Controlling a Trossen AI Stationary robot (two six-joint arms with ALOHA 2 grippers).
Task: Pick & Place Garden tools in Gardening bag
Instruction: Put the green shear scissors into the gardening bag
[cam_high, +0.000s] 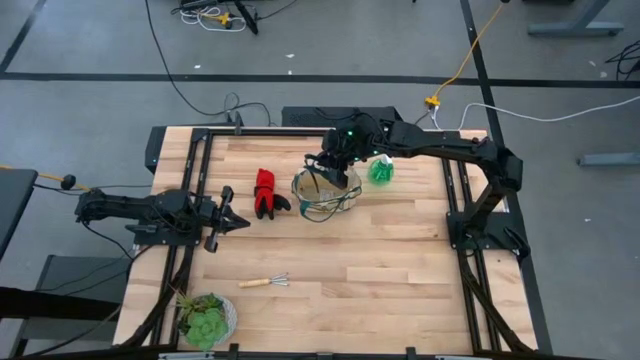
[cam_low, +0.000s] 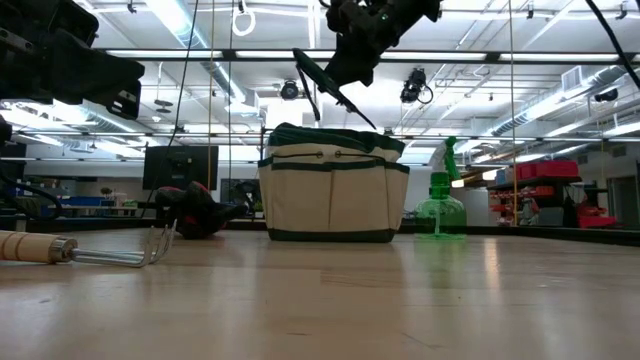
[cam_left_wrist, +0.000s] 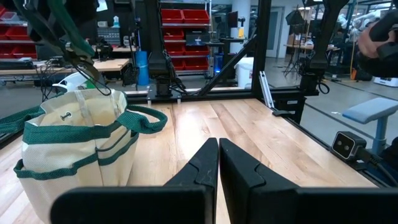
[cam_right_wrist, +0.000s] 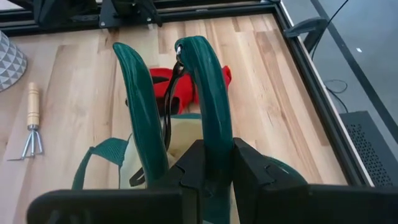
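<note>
shears: green-handled shears (cam_right_wrist: 205, 99) clamped by one handle in the right gripper (cam_right_wrist: 208, 163), hanging over the bag's mouth; the second handle is free.
bag: tan bag (cam_high: 326, 190) with green trim stands upright mid-table, directly under the shears; its loop handles flop outward, clear of the opening.
right gripper: closed on the shears, above the bag.
left gripper: left gripper (cam_high: 236, 221) waits raised at the table's left side, fingers pressed together, holding nothing.
other tools: red gloves (cam_high: 267, 193) just beside the bag; spray bottle (cam_high: 381, 170) on its other side; rake (cam_high: 266, 283) well apart, toward the near edge.
risk, snag: the free handle or blades may catch a loop handle or the rim, and so tip or drag the soft bag.
risk, slip: a grip on one handle alone lets the shears swing; a release off-centre may drop them outside.
risk, knock: the bottle stands near the arm and might topple.
surface: pale wooden tabletop (cam_high: 400, 270) in a black frame; a succulent (cam_high: 205, 321) at one corner.
room: grey floor with cables; shelving with red bins and ceiling striplights beyond.
</note>
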